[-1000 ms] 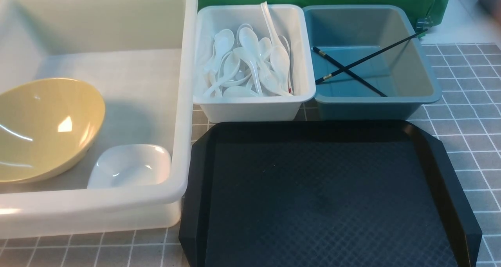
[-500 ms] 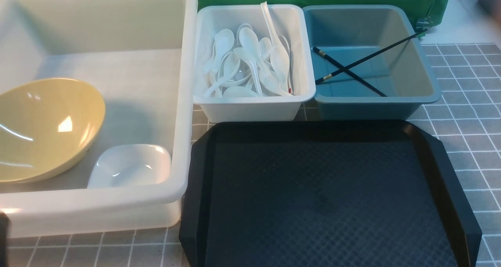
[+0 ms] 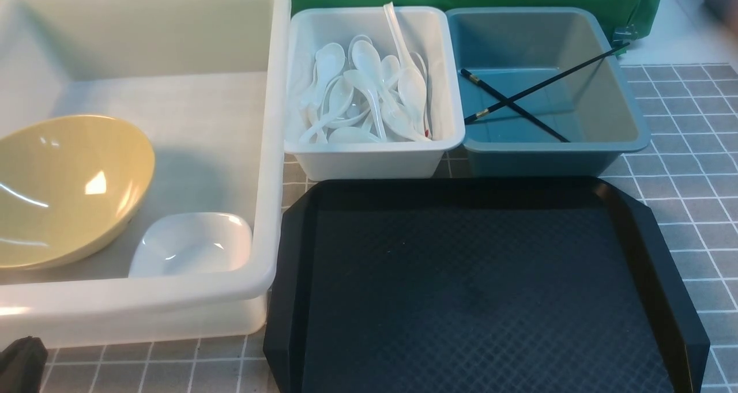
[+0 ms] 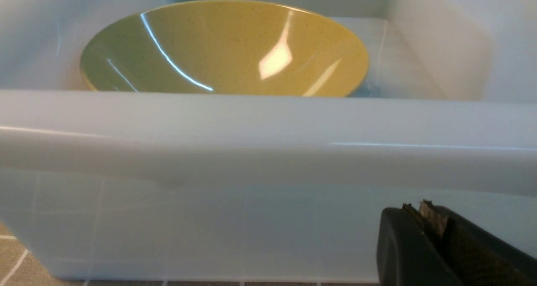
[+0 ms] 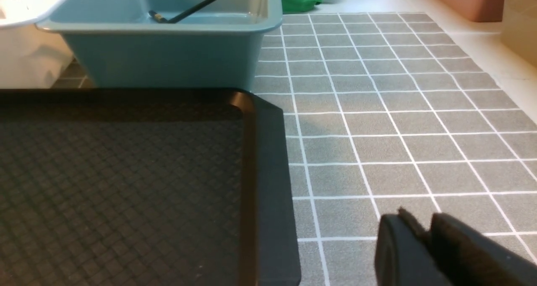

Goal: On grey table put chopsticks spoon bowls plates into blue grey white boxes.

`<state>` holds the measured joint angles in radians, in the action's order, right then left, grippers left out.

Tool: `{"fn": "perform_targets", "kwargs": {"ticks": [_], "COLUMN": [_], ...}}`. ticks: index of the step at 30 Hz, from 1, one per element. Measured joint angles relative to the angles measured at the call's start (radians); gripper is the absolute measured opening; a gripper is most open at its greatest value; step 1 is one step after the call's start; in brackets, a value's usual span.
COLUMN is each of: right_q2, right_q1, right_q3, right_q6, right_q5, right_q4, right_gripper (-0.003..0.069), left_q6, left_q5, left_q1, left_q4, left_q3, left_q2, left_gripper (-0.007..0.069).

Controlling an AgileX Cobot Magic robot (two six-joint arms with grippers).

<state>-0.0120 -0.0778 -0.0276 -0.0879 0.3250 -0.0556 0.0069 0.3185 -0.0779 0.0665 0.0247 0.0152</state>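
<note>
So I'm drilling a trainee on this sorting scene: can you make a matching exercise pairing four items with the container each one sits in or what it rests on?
Items:
1. yellow-green bowl
2. chopsticks
3. white soup spoons
4. black tray

Places:
A. small white box
B. grey table
C. large translucent white box
D. blue-grey box

Pairs: 1-C, 2-D, 3-A, 4-B
</note>
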Motion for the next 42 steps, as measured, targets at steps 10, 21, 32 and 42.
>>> {"fn": "perform_targets", "kwargs": {"ticks": [10,21,32,42], "right_q2": [0.000,0.000,0.000,0.000], "right_q1": [0.000,0.000,0.000,0.000], "right_q3": [0.000,0.000,0.000,0.000], "right_q6": [0.000,0.000,0.000,0.000], "right_q5": [0.000,0.000,0.000,0.000], "right_q4": [0.006,0.008,0.009,0.009], "right_gripper": [0.0144,0.0150,0.0152,0.0162], "left_q6": [0.000,0.000,0.000,0.000], "left_q5": [0.000,0.000,0.000,0.000], "left_q1": [0.001,0.001,0.001,0.001], "left_q4": [0.000,0.000,0.000,0.000], "left_q3": [0.000,0.000,0.000,0.000], "left_q2": [0.000,0.000,0.000,0.000], "left_gripper": [-0.0007,-0.0007,-0.0007,-0.0007]}}
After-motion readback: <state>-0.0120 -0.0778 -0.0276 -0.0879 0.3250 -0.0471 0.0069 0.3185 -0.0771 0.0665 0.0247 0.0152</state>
